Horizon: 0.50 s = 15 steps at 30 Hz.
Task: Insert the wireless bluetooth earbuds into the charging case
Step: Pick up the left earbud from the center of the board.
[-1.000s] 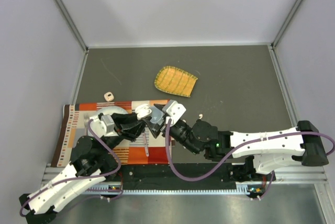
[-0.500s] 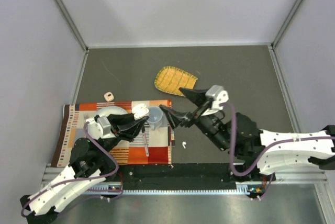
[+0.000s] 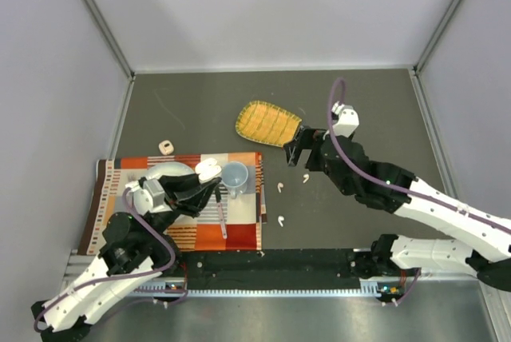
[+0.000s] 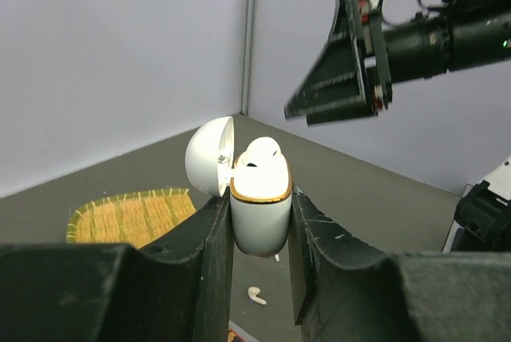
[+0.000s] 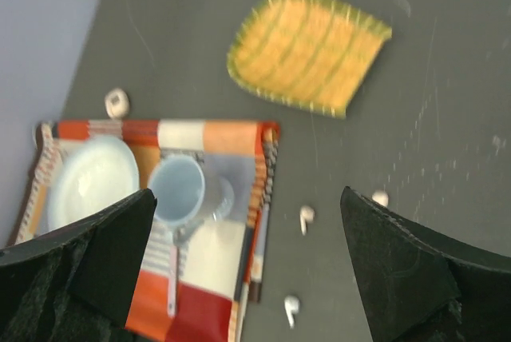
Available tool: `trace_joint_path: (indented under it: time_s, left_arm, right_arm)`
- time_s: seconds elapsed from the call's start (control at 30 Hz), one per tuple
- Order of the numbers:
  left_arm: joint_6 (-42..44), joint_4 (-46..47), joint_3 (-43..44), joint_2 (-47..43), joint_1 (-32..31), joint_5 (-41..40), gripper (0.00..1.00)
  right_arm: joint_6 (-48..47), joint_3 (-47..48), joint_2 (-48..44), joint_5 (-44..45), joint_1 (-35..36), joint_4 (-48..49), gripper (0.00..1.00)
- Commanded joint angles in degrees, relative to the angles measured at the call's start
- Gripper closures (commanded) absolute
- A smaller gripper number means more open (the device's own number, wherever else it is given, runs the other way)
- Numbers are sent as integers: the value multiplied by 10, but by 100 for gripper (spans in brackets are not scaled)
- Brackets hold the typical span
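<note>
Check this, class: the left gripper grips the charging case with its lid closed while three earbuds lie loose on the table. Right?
Not quite. The charging case in the left gripper has its lid open, as the left wrist view shows. Three earbuds do lie loose on the table.

Both arms: white shells, black joints. Purple cable loops along each. Left gripper (image 3: 209, 192) and right gripper (image 3: 294, 150): black wedge-shaped fingers; small white block at each wrist.
</note>
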Motion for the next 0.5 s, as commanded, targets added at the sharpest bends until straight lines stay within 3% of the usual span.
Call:
trace_joint_path:
  time_s: [0.0, 0.2, 0.47]
  left_arm:
    - [13, -23, 34, -16, 1, -21, 100]
    - [15, -45, 38, -46, 2, -38, 100]
    - [11, -50, 38, -59, 1, -44, 100]
  right_arm:
    - [123, -10, 38, -122, -28, -149, 1]
    - [170, -50, 124, -225, -28, -167, 1]
    - [255, -77, 138, -164, 15, -165, 7]
